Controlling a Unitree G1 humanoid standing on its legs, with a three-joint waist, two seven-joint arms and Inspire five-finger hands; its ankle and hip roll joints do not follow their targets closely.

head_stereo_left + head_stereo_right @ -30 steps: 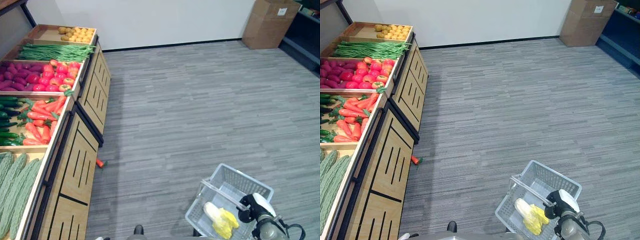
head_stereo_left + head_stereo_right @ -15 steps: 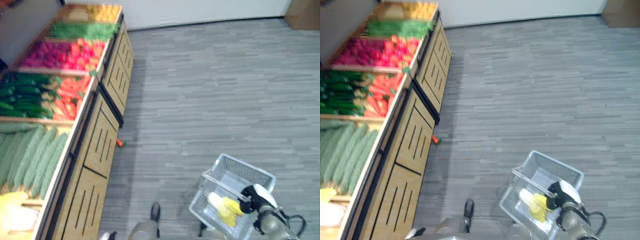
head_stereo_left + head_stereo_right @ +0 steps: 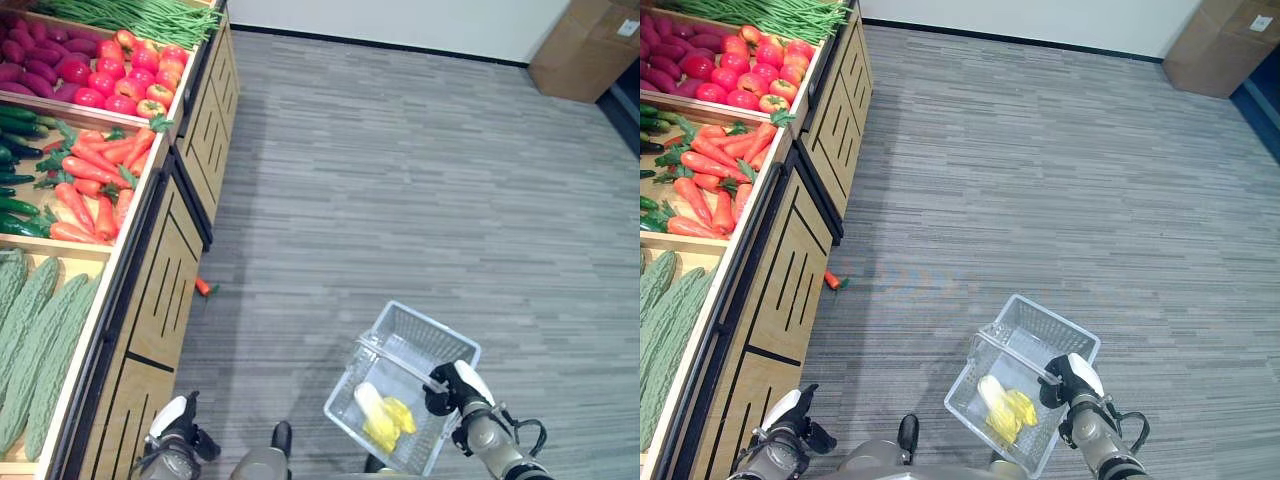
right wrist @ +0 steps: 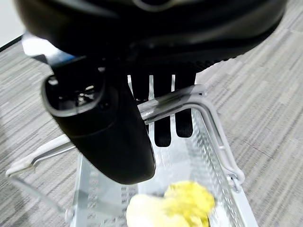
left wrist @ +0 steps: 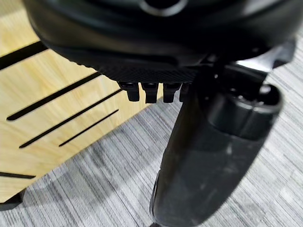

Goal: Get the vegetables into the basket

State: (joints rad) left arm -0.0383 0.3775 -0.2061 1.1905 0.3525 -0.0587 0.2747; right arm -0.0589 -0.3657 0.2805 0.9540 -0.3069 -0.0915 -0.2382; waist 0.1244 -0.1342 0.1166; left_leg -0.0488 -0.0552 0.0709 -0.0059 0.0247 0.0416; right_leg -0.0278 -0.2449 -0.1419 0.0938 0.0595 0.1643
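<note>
We log: grey carpet floor (image 3: 420, 180), produce shelf (image 3: 150, 260) left; right hand (image 3: 452, 388) curled round basket (image 3: 405, 345) handle, cabbage (image 3: 380, 415) inside; left hand (image 3: 172, 428) fingers spread, empty.

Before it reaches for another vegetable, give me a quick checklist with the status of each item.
1. Right hand curled on the basket handle: ok.
2. Basket upright, mouth open: ok.
3. Yellow leafy vegetable lying inside the basket: ok.
4. Left hand holding nothing, beside the wooden stand: ok.
5. Carrots in their bin: ok.
6. Stray carrot on the floor by the stand: not ok.
</note>
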